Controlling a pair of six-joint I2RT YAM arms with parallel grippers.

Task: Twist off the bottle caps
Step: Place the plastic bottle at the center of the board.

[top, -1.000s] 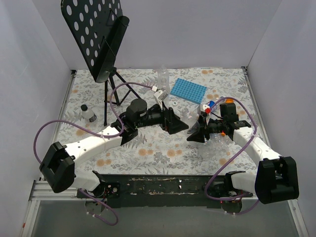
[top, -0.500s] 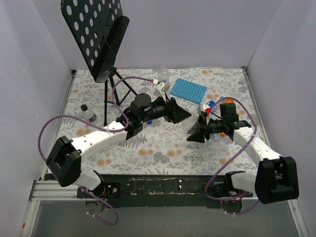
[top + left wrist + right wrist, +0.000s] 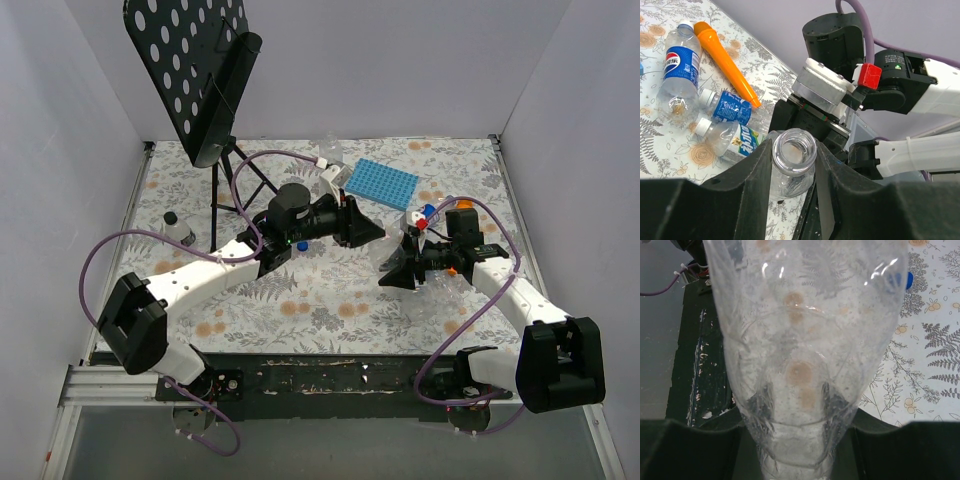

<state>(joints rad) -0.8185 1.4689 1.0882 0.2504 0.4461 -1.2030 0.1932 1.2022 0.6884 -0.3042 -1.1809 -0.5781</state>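
A clear bottle is held between the two arms, with my right gripper shut on its body. My left gripper is shut on that bottle's neck, one finger on each side. The neck's mouth is open, with no cap on it. In the top view the left gripper and right gripper meet over the table's middle right. Three more bottles lie on the table: a Pepsi one, a blue-labelled one and a green-labelled one. Each wears a white cap. A loose blue cap lies on the cloth.
An orange stick-shaped object lies beside the bottles. A blue ridged tray sits at the back, and a black music stand stands at the back left. A small dark-capped bottle stands at the left.
My left arm has swung right and forward to the held bottle, and its jaws have gone from wide open to shut on the neck. The right arm has not moved.
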